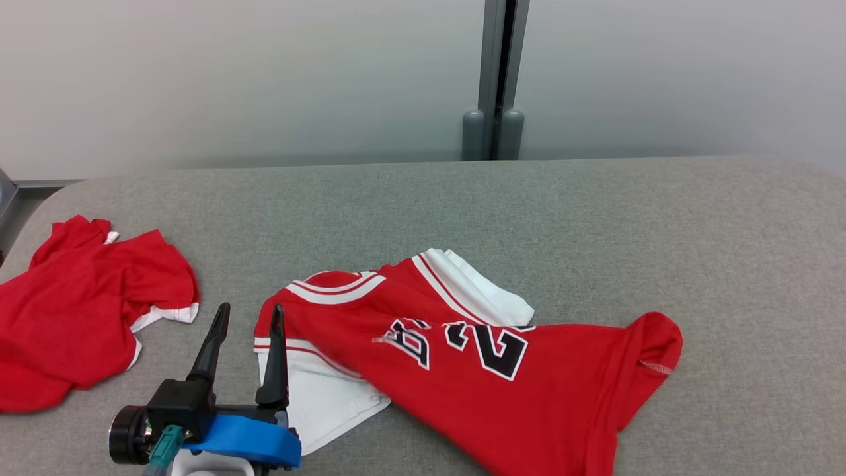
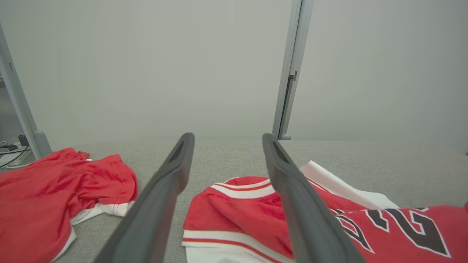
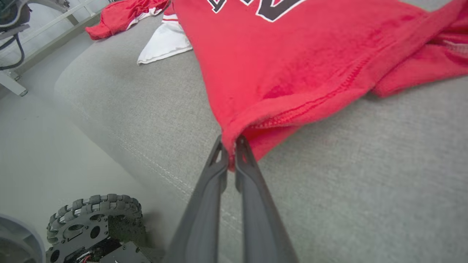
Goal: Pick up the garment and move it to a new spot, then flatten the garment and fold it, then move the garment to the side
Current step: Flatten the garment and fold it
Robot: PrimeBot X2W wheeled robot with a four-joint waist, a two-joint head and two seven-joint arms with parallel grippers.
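The garment (image 1: 476,357) is a red jersey with white trim and black numbers, lying crumpled across the middle of the grey cushioned surface (image 1: 462,205). My left gripper (image 1: 248,317) stands open at the lower left, its right finger over the jersey's white-trimmed edge (image 2: 234,204) and nothing between the fingers. In the right wrist view my right gripper (image 3: 230,146) is shut on the jersey's red hem (image 3: 292,109) near the front edge of the surface, and the cloth rises taut to the fingertips.
A second red garment (image 1: 73,311) with white trim lies bunched at the far left of the surface. Behind stands a pale wall with a grey post (image 1: 499,79). The robot's wheel (image 3: 95,215) and the floor show below the surface's front edge.
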